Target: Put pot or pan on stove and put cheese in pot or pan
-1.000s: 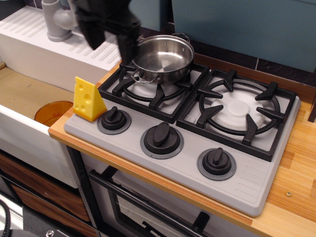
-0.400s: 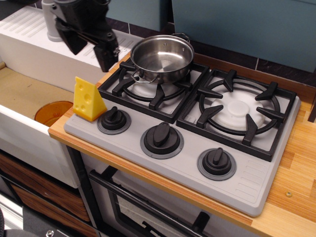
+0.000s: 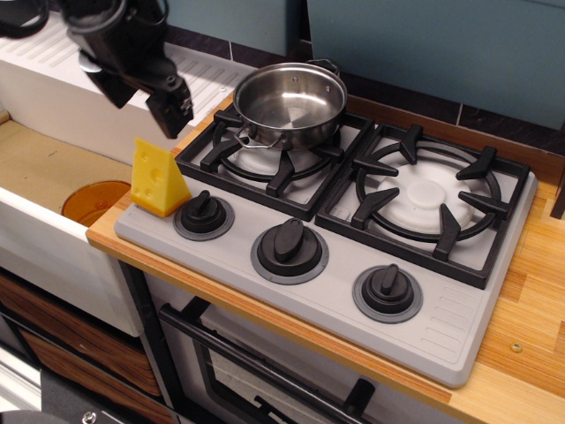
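Note:
The shiny steel pot sits on the left burner grate of the grey stove; it holds nothing. The yellow cheese wedge stands upright on the stove's front left corner, beside the left knob. My black gripper hangs open and empty above and just behind the cheese, to the left of the pot. One finger points down toward the cheese; the other is farther left.
An orange round cup lies in the sink basin at the left. A white drainboard runs behind the sink. Three black knobs line the stove's front. The right burner is bare. Wooden countertop lies at the right.
My gripper has moved left, away from the pot, and now hangs over the cheese. Pot and cheese have not moved.

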Motion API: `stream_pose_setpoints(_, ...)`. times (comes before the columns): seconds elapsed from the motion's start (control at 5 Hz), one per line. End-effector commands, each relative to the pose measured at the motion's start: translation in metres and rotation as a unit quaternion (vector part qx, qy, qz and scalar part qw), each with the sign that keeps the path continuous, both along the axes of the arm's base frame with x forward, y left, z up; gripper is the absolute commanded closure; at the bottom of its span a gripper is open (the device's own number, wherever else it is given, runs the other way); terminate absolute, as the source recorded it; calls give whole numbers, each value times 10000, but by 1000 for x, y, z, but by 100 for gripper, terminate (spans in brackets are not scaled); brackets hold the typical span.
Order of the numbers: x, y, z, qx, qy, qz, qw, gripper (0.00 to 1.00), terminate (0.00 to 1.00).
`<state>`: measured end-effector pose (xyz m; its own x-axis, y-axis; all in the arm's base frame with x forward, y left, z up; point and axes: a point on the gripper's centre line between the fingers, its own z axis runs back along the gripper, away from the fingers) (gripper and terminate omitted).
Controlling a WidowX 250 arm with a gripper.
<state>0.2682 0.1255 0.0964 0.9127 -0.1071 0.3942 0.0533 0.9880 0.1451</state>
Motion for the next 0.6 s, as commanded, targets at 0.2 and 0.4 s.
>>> stream_pose_setpoints(0.2,-3,7,-8,40,-459,60,9989,0,0)
stream_pose_setpoints(0.4,-2,7,-17,-44,-522,49,9986,0,0)
